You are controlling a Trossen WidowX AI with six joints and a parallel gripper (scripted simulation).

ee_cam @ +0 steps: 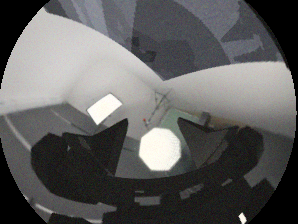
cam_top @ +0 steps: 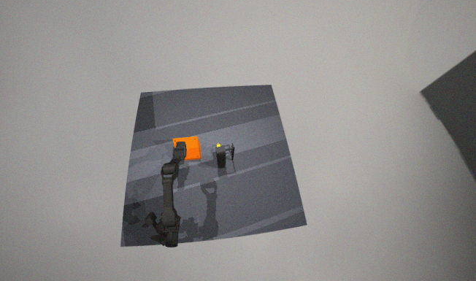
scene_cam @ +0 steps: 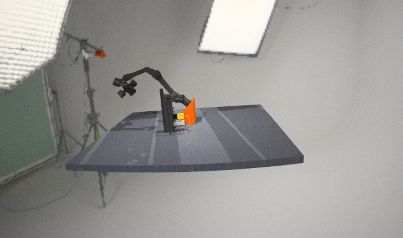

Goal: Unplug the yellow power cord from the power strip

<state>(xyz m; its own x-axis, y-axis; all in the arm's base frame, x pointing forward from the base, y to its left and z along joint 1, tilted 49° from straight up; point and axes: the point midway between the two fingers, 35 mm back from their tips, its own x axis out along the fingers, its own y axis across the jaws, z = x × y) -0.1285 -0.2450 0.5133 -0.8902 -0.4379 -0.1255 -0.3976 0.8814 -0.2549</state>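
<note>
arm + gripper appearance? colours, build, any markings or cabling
The arm is a single slim chain of dark grey to black segments with rounded, blocky joint housings. No markings or loose cables show at this resolution. The gripper is equally dark, a cluster of chunky blocks in the exterior view. In the wrist view its black fingers taper to pointed tips.

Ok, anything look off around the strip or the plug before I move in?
Nothing stands out. The yellow plug sits in the upright power strip, its cord dropping to the table. The gripper is open, well away.
</note>
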